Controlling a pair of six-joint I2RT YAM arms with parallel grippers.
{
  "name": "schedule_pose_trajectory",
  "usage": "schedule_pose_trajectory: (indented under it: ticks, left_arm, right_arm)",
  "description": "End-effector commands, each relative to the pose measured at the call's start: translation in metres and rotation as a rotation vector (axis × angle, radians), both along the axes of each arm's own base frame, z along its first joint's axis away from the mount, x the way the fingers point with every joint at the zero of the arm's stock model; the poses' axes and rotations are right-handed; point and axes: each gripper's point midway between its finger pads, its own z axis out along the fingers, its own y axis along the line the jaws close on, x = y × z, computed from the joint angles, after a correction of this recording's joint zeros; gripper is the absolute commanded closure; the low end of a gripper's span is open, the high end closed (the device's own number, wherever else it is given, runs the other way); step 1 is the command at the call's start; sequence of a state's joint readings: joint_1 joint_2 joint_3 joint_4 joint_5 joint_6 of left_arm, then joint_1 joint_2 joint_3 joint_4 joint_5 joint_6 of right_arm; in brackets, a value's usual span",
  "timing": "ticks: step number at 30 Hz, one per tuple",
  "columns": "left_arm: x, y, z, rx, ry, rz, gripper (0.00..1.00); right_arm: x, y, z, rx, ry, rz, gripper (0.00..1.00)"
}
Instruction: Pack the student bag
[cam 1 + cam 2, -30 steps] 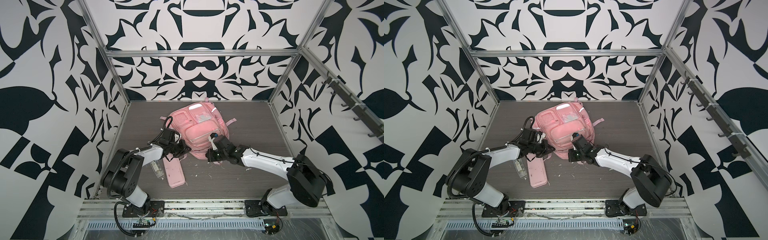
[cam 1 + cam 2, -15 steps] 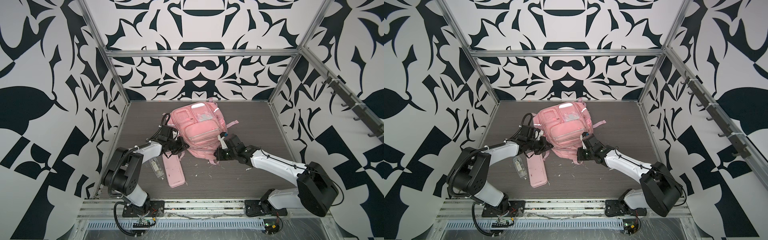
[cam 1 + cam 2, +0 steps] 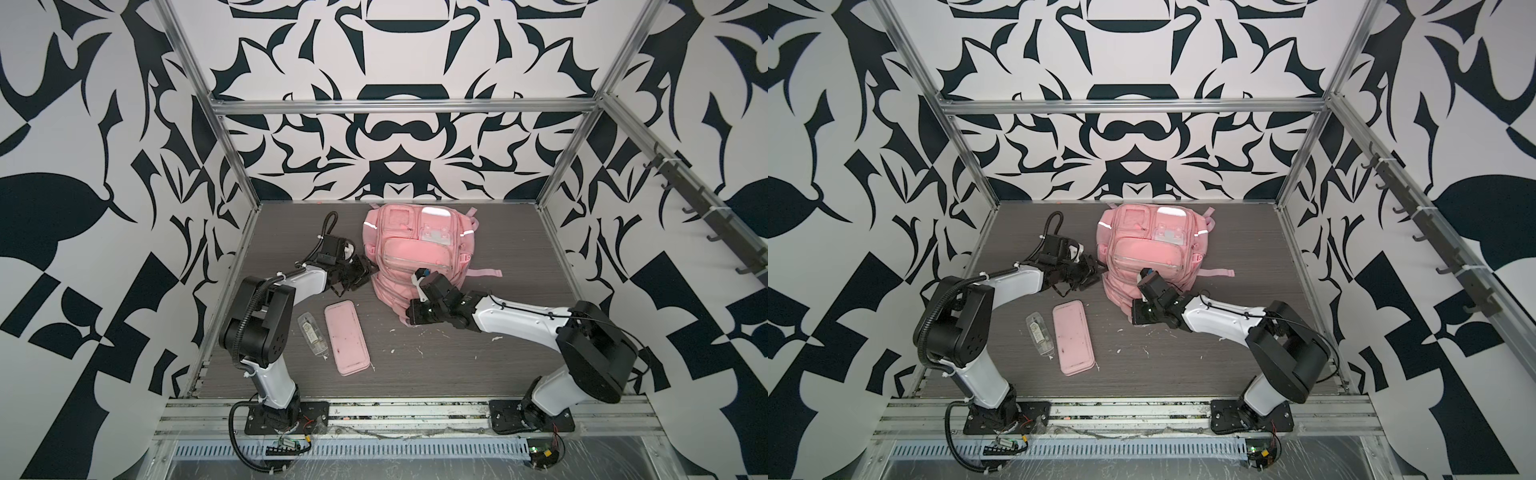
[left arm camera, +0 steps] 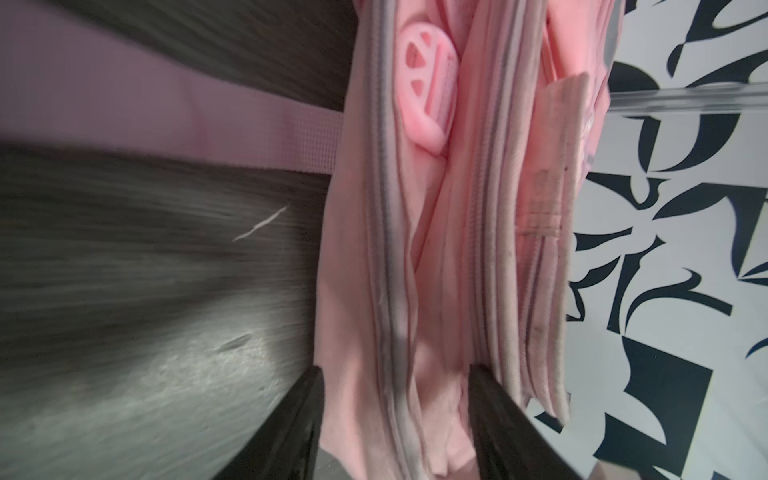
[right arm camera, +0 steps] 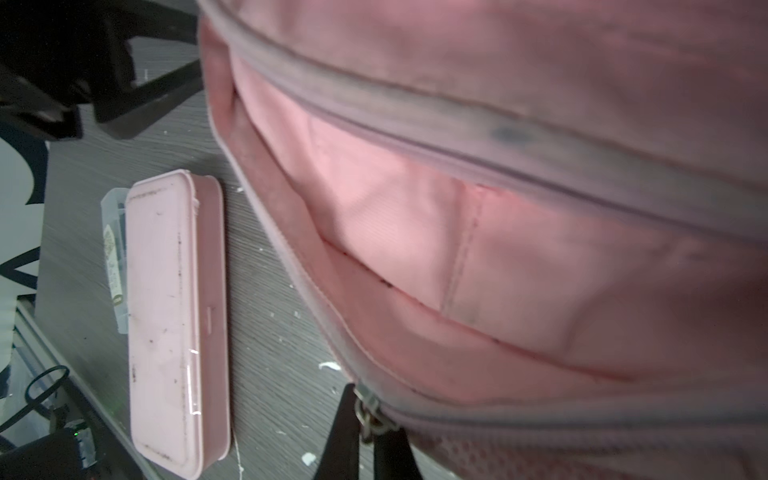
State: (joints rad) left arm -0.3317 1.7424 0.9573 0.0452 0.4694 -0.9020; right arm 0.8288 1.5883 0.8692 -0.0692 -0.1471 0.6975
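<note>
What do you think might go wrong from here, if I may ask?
The left gripper stands open astride a fold of the student bag, so the right gripper, shut on the zipper pull, may drag the bag instead of working the zipper.
The unbraced bag could slump onto the pencil case.

Grey tabletop (image 3: 519,253) — student bag (image 3: 415,253), pink pencil case (image 3: 346,338), clear box (image 3: 312,334) — white scraps (image 5: 330,365)

Bright, even overhead light; sharp top views; soft, motion-smeared wrist close-ups.

Student bag (image 3: 415,257) blocks centre rear; pencil case (image 3: 346,337), clear box (image 3: 312,338) lie front-left; bare table (image 3: 519,232) right, front-centre.
</note>
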Motion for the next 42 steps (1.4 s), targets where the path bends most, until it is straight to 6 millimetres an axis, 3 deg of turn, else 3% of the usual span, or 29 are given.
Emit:
schedule_pose_trajectory:
  ticks: [1,8,12,19,23,33,36,42]
  left_arm:
    - [-0.006,-0.002,0.017,-0.037,-0.051,0.001,0.4]
    - [-0.048,0.011,0.008,-0.028,-0.022,0.023,0.4]
    - [-0.064,0.004,0.007,-0.024,-0.019,0.004,0.4]
    - [-0.069,-0.015,0.007,-0.023,-0.022,-0.041,0.42]
    - [-0.067,-0.02,-0.002,-0.018,-0.009,-0.051,0.48]
    - [-0.058,-0.021,-0.002,-0.002,-0.024,-0.06,0.85]
    - [-0.055,-0.016,-0.001,0.005,-0.03,-0.052,0.92]
    - [-0.048,0.004,0.003,0.011,-0.038,-0.019,0.96]
  right_arm:
    - [0.0,0.033,0.023,0.086,-0.019,0.051,1.0]
    - [0.0,0.052,0.017,0.099,-0.004,0.095,1.0]
    - [-0.001,0.064,0.016,0.11,0.001,0.115,1.0]
    - [-0.005,0.078,0.018,0.118,0.0,0.143,1.0]
    - [-0.008,0.081,0.02,0.12,-0.001,0.15,1.0]
    - [-0.013,0.065,0.033,0.083,-0.043,0.154,1.0]
    - [-0.016,0.054,0.035,0.056,-0.051,0.149,1.0]
    - [-0.018,0.022,0.032,0.026,-0.044,0.108,1.0]
